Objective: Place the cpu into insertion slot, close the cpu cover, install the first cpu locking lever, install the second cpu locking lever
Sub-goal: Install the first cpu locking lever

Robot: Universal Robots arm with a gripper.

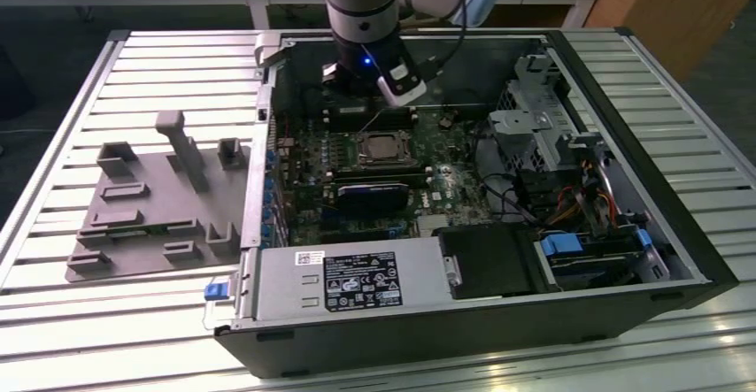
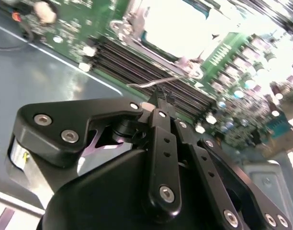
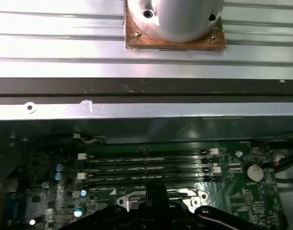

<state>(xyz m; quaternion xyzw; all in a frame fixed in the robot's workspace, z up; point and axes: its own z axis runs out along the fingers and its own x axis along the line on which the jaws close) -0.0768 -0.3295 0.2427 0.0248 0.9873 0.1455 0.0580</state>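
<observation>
The cpu [image 1: 385, 148] lies flat as a dull grey square in the insertion slot [image 1: 363, 134] on the motherboard, inside the open computer case. The silver cpu cover [image 1: 408, 147] appears to frame it. My gripper [image 1: 375, 116] hangs just behind the slot, over the memory slots. In the second wrist view the gripper [image 2: 159, 99] is shut, and its tip meets a thin silver wire locking lever [image 2: 181, 77] beside the washed-out slot [image 2: 180, 24]. I cannot tell whether the tip presses or grips the lever. In the first wrist view the gripper [image 3: 153, 194] stands at the slot's metal frame [image 3: 187, 196].
Long memory slots [image 3: 146, 167] run between the slot and the case wall [image 3: 146, 86]. A power supply [image 1: 343, 281], a drive cage [image 1: 537, 109] and cables crowd the case. A grey fixture plate [image 1: 154, 206] sits on the slatted table at the exterior view's left.
</observation>
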